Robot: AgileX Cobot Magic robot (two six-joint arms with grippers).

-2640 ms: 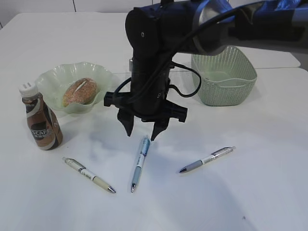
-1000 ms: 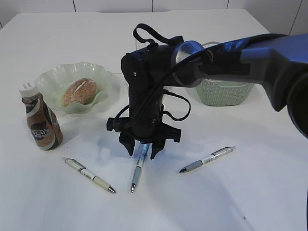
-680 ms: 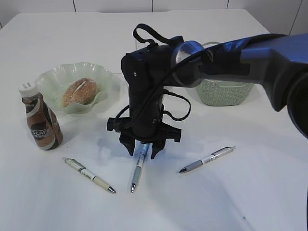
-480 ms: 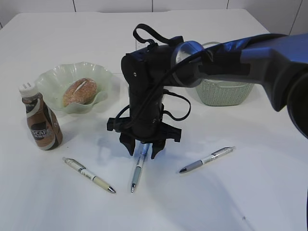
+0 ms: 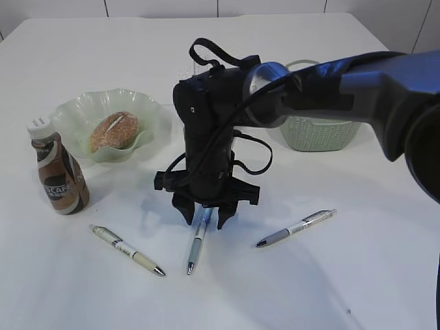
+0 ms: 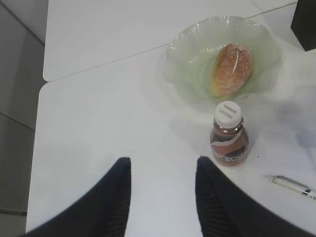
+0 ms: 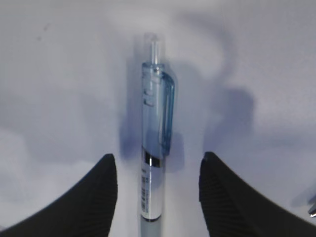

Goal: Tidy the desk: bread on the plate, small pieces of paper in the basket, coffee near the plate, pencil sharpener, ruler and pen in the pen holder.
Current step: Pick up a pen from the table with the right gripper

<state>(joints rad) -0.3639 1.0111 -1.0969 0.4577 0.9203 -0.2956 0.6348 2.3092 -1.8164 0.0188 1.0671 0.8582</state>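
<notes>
The right gripper (image 5: 205, 218) is standing low over the white table (image 5: 357, 275), jaws apart and straddling the blue pen (image 5: 197, 243), whose clip end is lying between the fingertips while the barrel is running out toward the camera. The right wrist view is showing clear gaps between pen (image 7: 156, 148) and both fingers (image 7: 98, 192) (nothing grasped). Left of the claw a cream pen (image 5: 127, 249) is lying; right of it, a grey pen (image 5: 295, 227). The left gripper (image 6: 160, 197), seen only in its wrist view, is hanging released off to the side of the coffee bottle (image 6: 228, 134) and the bread (image 6: 231, 69) on the green plate (image 6: 182, 64). The basket (image 5: 323, 130) is sitting behind the arm, open tabletop lying around the pens.
</notes>
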